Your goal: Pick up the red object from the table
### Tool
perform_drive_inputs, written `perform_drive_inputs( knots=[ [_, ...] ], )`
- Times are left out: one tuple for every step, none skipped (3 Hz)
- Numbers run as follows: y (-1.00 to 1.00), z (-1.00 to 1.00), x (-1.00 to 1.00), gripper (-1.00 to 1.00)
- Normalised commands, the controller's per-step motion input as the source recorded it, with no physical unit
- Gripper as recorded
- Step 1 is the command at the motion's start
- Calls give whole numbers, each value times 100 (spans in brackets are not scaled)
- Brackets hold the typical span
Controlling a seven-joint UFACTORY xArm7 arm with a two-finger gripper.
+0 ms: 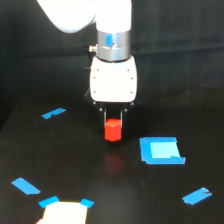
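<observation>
Red object (113,129) is what everything here turns on, so I'll work down to it from the biggest thing in the room. The table (60,165) is a wide matte black surface, and on it lie bits of blue tape: a blue square patch (161,150) at about three o'clock from the red piece, just beside it but not touching, a short strip (53,113) at ten o'clock, one more (197,196) at four o'clock and another (25,185) at eight o'clock, all well apart. A pale card (63,212) with blue corners sits at the bottom edge.

Above, the white arm (114,75) hangs straight down, upright. The gripper (114,121) points at six o'clock, and its dark fingers (104,114) stand either side of the red piece's top. The jaws look narrowed onto it, holding it at its upper end, though the blur keeps me from swearing to firm contact.

The red piece is a stubby block, standing upright, directly under the gripper. A faint red glow on the table below it suggests to me it hangs just clear of the surface; I would judge the coming move a straight rise toward twelve o'clock.
</observation>
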Motion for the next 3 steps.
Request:
perform_drive_inputs(
  knots=[
    [-100, 100, -64, -97],
    [-100, 100, 11, -100],
    [-100, 100, 76, -21]
  ],
)
